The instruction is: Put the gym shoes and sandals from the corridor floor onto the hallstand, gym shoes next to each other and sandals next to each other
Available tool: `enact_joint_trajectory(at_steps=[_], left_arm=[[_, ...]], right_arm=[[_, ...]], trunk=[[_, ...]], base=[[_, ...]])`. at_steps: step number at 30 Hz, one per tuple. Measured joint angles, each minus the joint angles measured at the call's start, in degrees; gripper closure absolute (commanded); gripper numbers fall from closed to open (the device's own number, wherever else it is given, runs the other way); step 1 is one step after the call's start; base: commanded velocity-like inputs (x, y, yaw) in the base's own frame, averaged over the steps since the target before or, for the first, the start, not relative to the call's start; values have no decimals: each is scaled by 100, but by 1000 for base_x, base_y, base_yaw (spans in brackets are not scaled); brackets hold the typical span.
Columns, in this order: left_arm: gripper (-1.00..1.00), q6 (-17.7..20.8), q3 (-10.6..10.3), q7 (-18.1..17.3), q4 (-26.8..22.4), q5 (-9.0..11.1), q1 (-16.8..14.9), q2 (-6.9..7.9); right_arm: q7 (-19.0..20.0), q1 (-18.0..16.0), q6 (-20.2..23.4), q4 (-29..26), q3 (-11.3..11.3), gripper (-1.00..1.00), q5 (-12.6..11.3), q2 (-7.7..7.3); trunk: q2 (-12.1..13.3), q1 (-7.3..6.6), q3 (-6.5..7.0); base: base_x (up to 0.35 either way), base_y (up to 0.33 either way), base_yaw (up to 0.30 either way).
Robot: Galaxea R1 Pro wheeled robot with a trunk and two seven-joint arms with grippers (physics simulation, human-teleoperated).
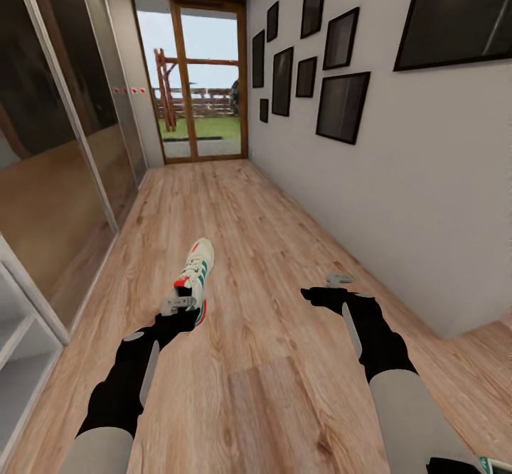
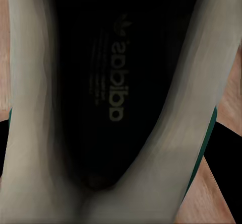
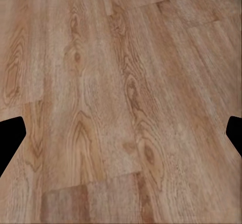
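Framed pictures (image 1: 341, 104) upper right, glass door (image 1: 195, 83) top center; left gripper (image 1: 179, 305) clenched on gym shoe (image 1: 196, 269); right gripper (image 1: 338, 279) spread wide over corridor floor (image 1: 270, 360), holding nothing.

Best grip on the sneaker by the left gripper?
Probably the heel collar, from above. The sneaker lies upright on the floor, heel toward the robot, and the left wrist view looks straight into its open mouth, so one finger could go inside the rim and one outside.

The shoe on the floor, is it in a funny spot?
Yes. One gym shoe lies alone mid-corridor on the wood floor, no partner beside it. The left gripper is at its heel; the left wrist view looks into its opening.
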Motion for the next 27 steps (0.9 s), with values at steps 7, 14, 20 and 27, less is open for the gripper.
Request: enact_joint_trajectory(at_steps=[7, 14, 20, 27], left_arm=[[100, 0, -1, 0, 2, 1, -1, 0], [100, -1, -4, 0, 3, 1, 1, 0], [100, -1, -5, 0, 5, 0, 0, 0], [100, -1, -29, -1, 8, 1, 1, 0]], right_arm=[[-1, 0, 0, 0, 0, -100, 0, 0], [1, 0, 1, 0, 0, -100, -4, 0], [-2, 0, 1, 0, 0, -100, -2, 0], [-3, 0, 1, 0, 0, -100, 0, 0]], trunk=[[0, 0, 14], [0, 0, 26], [0, 0, 27], [0, 0, 27]], base=[[316, 142, -259], [327, 117, -261], [328, 115, -263], [328, 114, -264]])
